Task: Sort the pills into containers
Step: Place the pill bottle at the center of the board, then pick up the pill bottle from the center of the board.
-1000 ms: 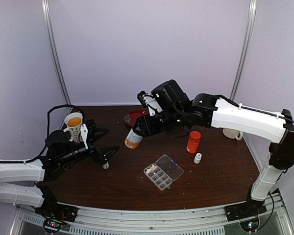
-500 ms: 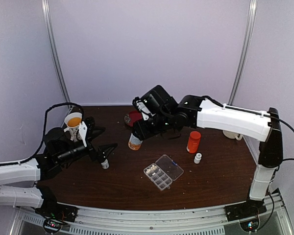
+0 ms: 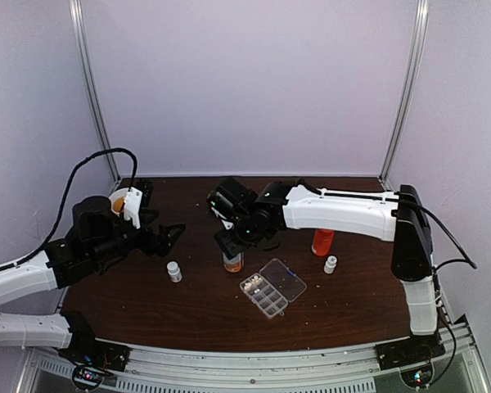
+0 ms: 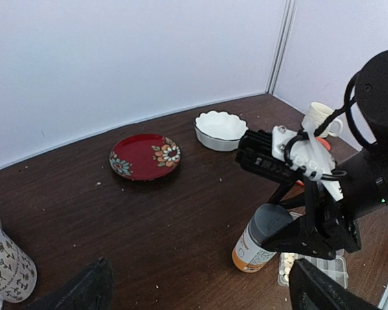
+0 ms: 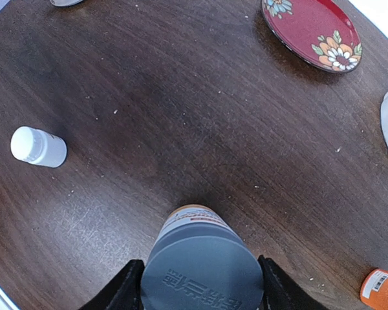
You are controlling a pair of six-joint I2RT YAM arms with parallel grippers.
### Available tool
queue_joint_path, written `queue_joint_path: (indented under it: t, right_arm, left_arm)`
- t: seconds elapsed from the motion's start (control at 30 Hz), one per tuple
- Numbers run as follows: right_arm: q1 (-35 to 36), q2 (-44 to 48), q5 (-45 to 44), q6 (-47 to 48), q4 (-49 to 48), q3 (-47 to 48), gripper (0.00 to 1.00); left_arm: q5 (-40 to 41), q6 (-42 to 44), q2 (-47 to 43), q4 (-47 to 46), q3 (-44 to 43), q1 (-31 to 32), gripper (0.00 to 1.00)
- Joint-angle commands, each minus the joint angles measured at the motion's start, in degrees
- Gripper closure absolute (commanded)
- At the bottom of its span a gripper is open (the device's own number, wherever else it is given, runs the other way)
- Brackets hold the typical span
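The containers (image 3: 266, 296) are the cells of a small, flat, clear-plastic box with its lid (image 3: 285, 278) hinged open. It lies front-centre on the dark wood-grain counter (image 3: 188, 315), and whitish pills (image 4: 288, 260) fill an end cell. The right end effector (image 5: 202, 284) pinches a gray-capped amber bottle (image 4: 253, 240) just beside it. The left end effector (image 4: 198, 271) is spread wide.

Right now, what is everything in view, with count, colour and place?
pill box: one, clear, lid open, front centre
pills: several, whitish, in its cells
amber bottle: one, grey cap, left of the box
orange bottle: one, right of centre
small white bottles: two, one left, one right
red plate: one, floral, back
white bowl: one, scalloped, back
floral mug: one, far left
cream cup: one, back right
table: one, dark brown
left gripper: open, empty
right gripper: shut on amber bottle
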State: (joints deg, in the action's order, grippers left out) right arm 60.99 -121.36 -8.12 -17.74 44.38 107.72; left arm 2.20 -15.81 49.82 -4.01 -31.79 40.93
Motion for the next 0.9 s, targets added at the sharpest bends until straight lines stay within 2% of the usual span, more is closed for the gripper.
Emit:
queue_joint_path:
  t: [0.0,0.1,0.2,0.43,0.63,0.77,0.87]
  right_arm:
    - [0.6,0.4,-2.1,0.7,-1.2,0.2,0.30]
    - [0.6,1.4,-1.1,0.3,-2.2,-1.2,0.11]
    - [0.6,4.1,-0.2,0.3,-4.3,-3.5,0.03]
    - [0.5,15.3,-2.2,0.7,-10.2,-12.3,0.06]
    - [0.5,26.2,-2.9,0.9,-16.0,-23.4,0.07]
    - [0.5,32.8,-1.9,0.9,-19.8,-28.3,0.07]
    - [0.5,36.3,-5.2,0.3,-21.9,-31.0,0.07]
  left_arm:
    - [0.6,-3.0,2.0,3.7,-2.2,0.1,0.03]
    - [-0.7,-3.7,3.9,6.2,-3.3,0.1,0.02]
    - [-0.2,-4.6,5.8,8.4,-5.0,0.1,0.03]
    - [-4.8,-6.1,11.7,11.2,-9.6,0.1,0.02]
    - [-9.2,-6.2,20.3,19.6,-18.8,0.7,0.02]
    - [-8.1,-3.7,25.6,25.6,-25.7,3.5,0.03]
    - [-8.7,-3.4,31.2,32.7,-31.9,4.2,0.02]
